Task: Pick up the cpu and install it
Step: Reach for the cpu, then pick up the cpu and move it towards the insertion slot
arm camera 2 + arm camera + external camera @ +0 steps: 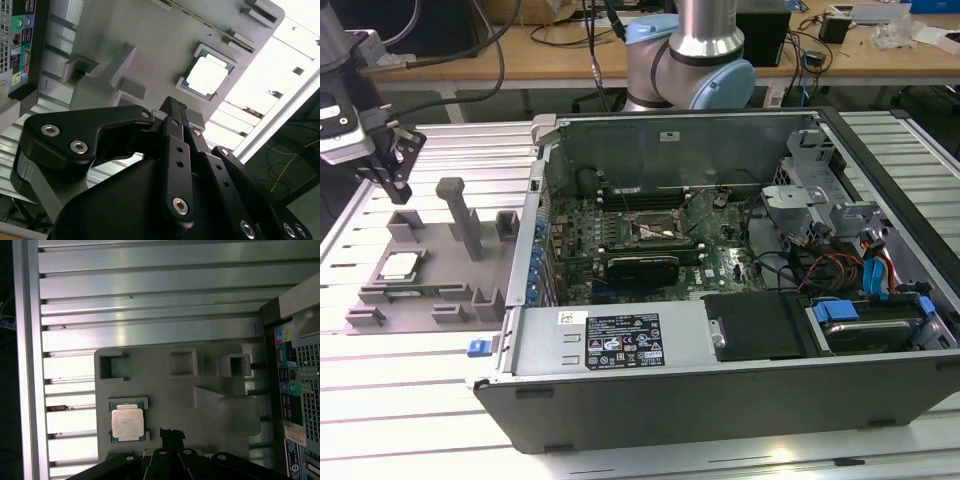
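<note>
The slatted metal worktop (410,400) carries an open computer case (720,400), lying on its side with the motherboard facing up and the metal-framed socket (655,233) showing near the board's middle. On the exterior view's left of the case sits the grey tray (430,250) with its raised posts and pockets. Above the tray's far edge hangs the pincer (396,185), clenched with its tips together and holding nothing. The cpu (400,266) lies flat in its own shallow pocket on the tray, silvery plate up, well apart from the socket and not touched by the pincer. In the first wrist view the chip (127,422) lies just to one side of the pincer tips (171,432), not under them. The step in hand looks like the approach for the pick. Doing it well seems to call for centring over the chip, squaring the jaws to two opposite edges, parting them before any descent, and keeping clear of the tall post (460,215) nearby. Being thin, the chip probably wants a level, gentle grip on its rim.
</note>
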Tool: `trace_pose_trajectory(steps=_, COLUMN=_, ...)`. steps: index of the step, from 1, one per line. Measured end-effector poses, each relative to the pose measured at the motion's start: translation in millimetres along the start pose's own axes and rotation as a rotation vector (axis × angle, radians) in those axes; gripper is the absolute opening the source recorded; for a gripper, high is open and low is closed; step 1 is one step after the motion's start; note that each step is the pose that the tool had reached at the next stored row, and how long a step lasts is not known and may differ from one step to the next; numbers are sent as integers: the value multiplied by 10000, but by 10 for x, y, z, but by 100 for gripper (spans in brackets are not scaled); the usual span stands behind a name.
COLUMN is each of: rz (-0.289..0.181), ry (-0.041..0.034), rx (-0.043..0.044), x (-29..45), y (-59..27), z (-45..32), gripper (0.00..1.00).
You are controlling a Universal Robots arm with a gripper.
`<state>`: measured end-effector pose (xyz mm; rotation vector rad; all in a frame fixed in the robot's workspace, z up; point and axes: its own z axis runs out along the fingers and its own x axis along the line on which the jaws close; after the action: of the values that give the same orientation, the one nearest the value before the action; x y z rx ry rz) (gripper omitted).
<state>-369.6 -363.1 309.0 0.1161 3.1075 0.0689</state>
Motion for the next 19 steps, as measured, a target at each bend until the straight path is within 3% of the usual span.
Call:
trace_pose_trajectory(steps=14, rz=-1, ry=-4, rx=-2, x=2, y=0, z=8, gripper=11)
trace_pose_trajectory(steps=19, rz=0, ry=-14, rx=-1, x=54, y=-4, z=14, gripper=11)
